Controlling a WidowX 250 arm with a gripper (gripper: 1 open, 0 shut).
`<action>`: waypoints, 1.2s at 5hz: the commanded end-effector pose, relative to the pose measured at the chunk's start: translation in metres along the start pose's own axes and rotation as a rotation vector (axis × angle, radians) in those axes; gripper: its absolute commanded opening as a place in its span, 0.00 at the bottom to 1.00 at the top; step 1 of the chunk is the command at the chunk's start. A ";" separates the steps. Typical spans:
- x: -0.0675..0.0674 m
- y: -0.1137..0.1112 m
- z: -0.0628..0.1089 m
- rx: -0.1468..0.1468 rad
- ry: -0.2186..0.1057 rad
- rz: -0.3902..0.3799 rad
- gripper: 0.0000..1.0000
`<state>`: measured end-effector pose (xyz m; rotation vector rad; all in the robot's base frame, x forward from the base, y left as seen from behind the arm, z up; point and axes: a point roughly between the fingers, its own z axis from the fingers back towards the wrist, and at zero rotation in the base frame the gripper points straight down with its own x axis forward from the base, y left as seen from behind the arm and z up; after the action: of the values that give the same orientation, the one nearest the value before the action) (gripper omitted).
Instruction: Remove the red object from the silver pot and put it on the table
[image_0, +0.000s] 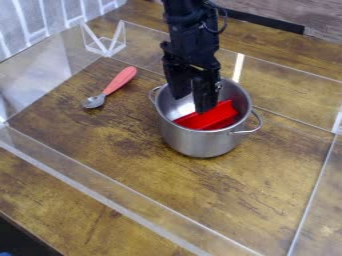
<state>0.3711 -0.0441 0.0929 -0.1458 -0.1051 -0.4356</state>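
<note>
Pot (201, 139): red piece (209, 117) inside; gripper (195, 100) at its mouth, jaws apart; bare table (160, 190) in front.

black robot arm (191, 28) — seemingly boxy, blurred

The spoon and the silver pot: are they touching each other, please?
Apart. The camera view shows bare table between the spoon and the pot.
</note>
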 end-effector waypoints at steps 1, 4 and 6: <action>0.003 -0.001 0.006 0.008 -0.042 -0.015 1.00; 0.002 0.001 -0.026 -0.018 -0.014 -0.016 0.00; 0.001 -0.004 -0.011 -0.002 -0.043 -0.020 0.00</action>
<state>0.3692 -0.0469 0.0557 -0.1692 -0.0779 -0.4342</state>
